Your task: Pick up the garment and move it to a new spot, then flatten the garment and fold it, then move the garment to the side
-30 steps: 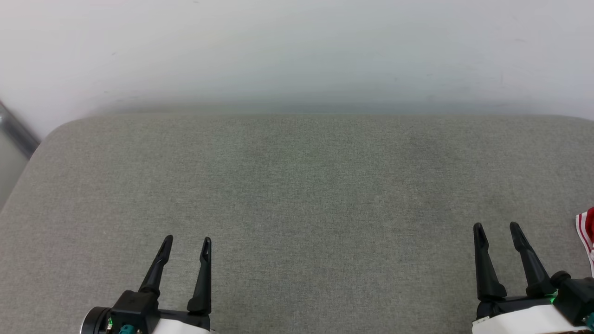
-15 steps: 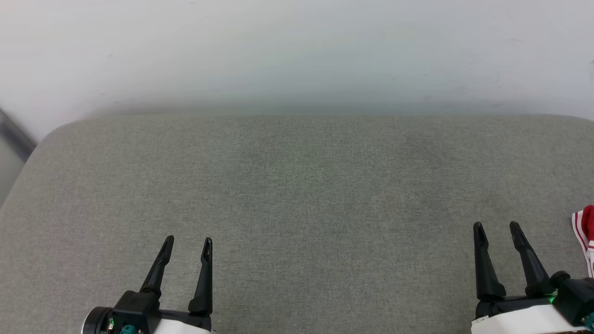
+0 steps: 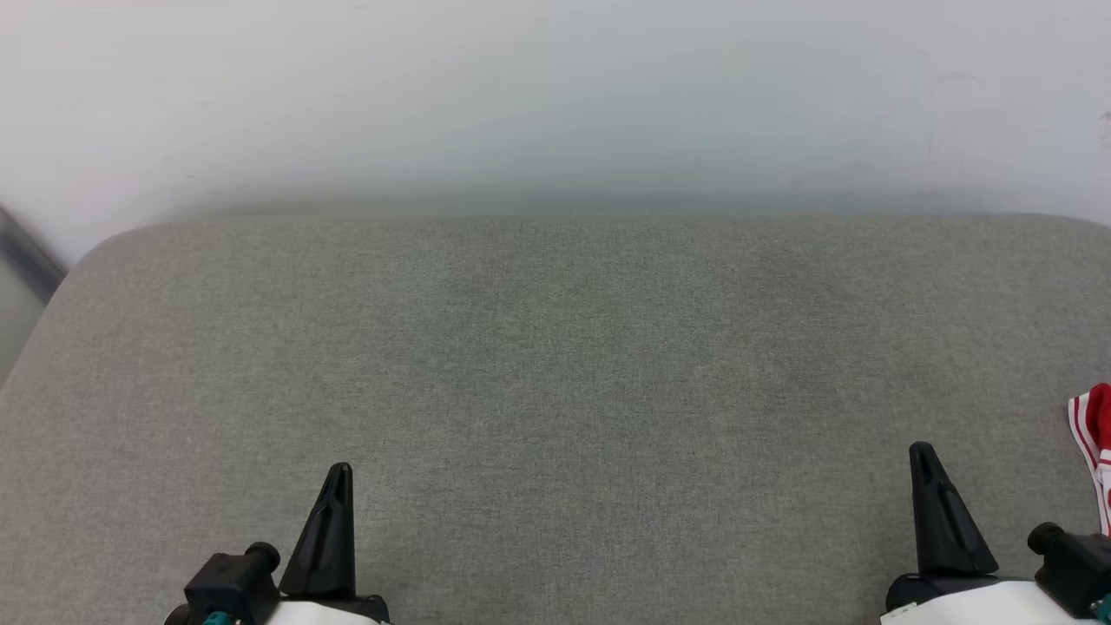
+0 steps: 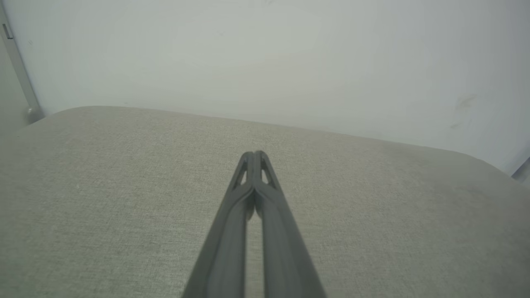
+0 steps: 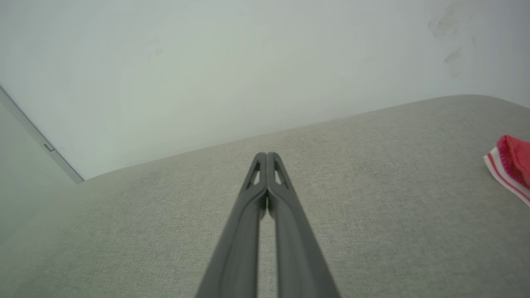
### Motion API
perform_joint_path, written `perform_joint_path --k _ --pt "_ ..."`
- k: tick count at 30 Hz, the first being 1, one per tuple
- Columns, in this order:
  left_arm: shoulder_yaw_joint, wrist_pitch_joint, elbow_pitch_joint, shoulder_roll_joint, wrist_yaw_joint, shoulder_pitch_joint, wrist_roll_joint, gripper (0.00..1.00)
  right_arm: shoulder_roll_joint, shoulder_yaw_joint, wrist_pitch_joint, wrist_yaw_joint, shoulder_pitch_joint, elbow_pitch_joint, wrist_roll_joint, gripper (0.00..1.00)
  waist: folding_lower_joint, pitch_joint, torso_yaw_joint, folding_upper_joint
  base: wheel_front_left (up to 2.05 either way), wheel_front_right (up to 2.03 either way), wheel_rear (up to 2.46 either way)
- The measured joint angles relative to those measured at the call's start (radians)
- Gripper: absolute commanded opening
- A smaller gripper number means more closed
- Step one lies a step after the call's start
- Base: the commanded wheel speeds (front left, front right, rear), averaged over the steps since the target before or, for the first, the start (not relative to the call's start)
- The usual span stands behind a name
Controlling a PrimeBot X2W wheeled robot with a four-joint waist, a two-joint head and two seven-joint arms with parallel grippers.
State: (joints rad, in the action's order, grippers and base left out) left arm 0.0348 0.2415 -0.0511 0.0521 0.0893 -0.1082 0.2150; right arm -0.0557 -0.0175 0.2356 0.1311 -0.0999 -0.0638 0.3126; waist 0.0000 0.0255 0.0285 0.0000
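A small part of the garment (image 3: 1095,434), red with red-and-white striped trim, pokes in at the right edge of the head view; the rest is out of frame. The same piece of garment (image 5: 510,165) lies at the right edge of the right wrist view. My right gripper (image 3: 922,453) is at the lower right, a little left of the garment and apart from it, fingers shut together with nothing between them (image 5: 266,156). My left gripper (image 3: 340,473) is at the lower left, shut and holding nothing (image 4: 254,154).
A wide grey fabric surface (image 3: 555,347) with rounded far corners spreads before me. A pale wall (image 3: 555,95) rises right behind its far edge. A grey metal strip (image 3: 26,256) runs down at the far left.
Both grippers have gone from open to shut, holding nothing, and each has drawn back slightly toward the bottom of the head view. The garment has not moved.
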Motion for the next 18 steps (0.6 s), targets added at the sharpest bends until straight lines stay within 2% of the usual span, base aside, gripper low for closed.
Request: perform_joint_path --k 18 --pt "-0.012 -0.067 -0.052 0.011 0.008 0.041 0.347 0.00 -0.008 -0.002 -0.064 0.000 0.040 -0.042 0.323 0.00 0.0000 -0.003 -0.004 0.0000 0.00 0.00 0.00"
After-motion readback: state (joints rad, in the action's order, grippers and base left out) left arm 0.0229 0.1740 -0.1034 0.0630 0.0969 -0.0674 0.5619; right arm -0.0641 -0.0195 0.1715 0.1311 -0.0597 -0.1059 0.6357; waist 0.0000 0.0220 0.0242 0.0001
